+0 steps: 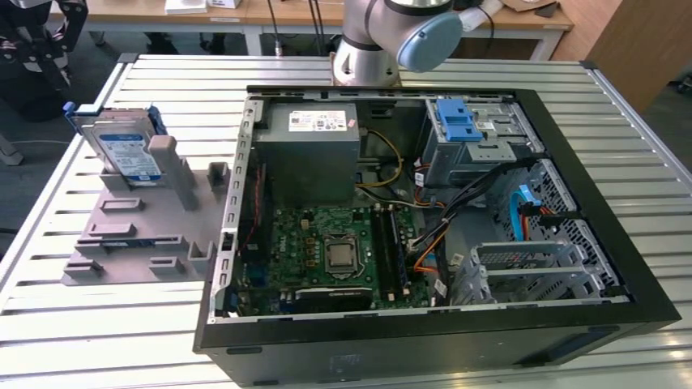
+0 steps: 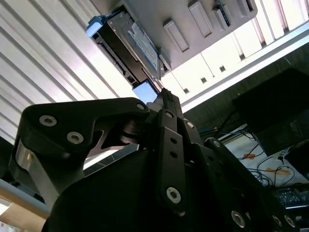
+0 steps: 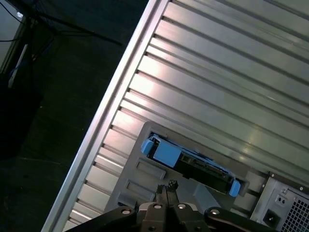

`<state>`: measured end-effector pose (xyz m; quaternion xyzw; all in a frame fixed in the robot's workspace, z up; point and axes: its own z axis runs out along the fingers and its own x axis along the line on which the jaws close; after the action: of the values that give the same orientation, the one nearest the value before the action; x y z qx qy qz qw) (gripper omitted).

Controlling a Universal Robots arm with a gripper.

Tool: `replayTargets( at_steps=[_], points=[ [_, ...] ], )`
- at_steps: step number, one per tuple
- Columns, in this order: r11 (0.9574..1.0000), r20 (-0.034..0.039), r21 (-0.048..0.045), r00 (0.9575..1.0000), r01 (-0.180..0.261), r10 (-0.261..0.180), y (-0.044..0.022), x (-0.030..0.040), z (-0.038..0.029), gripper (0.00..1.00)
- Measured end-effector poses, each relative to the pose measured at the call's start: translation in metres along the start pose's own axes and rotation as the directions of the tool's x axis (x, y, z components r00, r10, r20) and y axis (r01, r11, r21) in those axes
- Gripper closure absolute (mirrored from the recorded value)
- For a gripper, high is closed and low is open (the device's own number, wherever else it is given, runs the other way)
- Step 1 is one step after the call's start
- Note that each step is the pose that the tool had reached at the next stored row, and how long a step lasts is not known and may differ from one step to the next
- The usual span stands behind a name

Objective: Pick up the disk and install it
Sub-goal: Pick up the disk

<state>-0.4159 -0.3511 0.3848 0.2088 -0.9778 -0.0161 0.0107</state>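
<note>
The disk [image 1: 125, 146] is a silver drive with a white-and-blue label and a blue carrier frame. It stands on edge in a grey holder [image 1: 141, 235] at the exterior view's left. Both wrist views look at it from a distance, with the disk [image 3: 190, 162] lying just beyond the tips of my gripper [image 3: 167, 185]. The gripper is shut, with nothing between its fingers. In the second wrist view the gripper [image 2: 164, 93] points toward the disk [image 2: 130, 43] with a clear gap between them. Part of my arm [image 1: 378, 40] shows at the back of the table.
An open computer case [image 1: 433, 203] lies on the slatted metal table [image 1: 87, 340]. Inside it are a grey power-supply box [image 1: 308, 134], a motherboard [image 1: 330, 251] and a grey cage with a blue latch [image 1: 465, 121]. The table edge and dark floor [image 3: 48, 121] lie beside the holder.
</note>
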Motion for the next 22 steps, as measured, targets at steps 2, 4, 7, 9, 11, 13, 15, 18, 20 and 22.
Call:
replayTargets(
  at_steps=[2,4,7,9,11,13,15,18,20,22],
  points=[
    [1.0,-0.0003,0.0001,1.0,0.008,-0.008,0.0,0.0,0.0,0.89],
    [0.9999,-0.0007,0.0002,0.9999,0.016,-0.016,0.0,0.0001,0.0,0.89],
    [0.9995,-0.0012,0.0004,0.9995,0.032,-0.032,0.0001,0.0001,0.0,0.89],
    [0.9992,-0.0015,0.0006,0.9992,0.04,-0.04,0.0001,0.0002,0.0,0.89],
    [0.9987,-0.0018,0.0007,0.9987,0.051,-0.051,0.0001,0.0002,0.0,0.89],
    [0.9977,-0.0022,0.001,0.9977,0.068,-0.068,0.0001,0.0002,0.0,0.89],
    [0.9958,-0.0027,0.0013,0.9958,0.092,-0.092,0.0001,0.0002,0.0001,0.89],
    [0.9916,-0.0023,0.0018,0.9916,0.129,-0.129,0.0001,0.0002,0.0001,0.89],
    [0.9897,0.0036,0.0018,0.9897,0.143,-0.143,0.0002,0.0002,0.0001,0.89],
    [0.9885,0.0129,0.0019,0.9884,0.151,-0.151,0.0002,0.0002,0.0002,0.89]
  ],
)
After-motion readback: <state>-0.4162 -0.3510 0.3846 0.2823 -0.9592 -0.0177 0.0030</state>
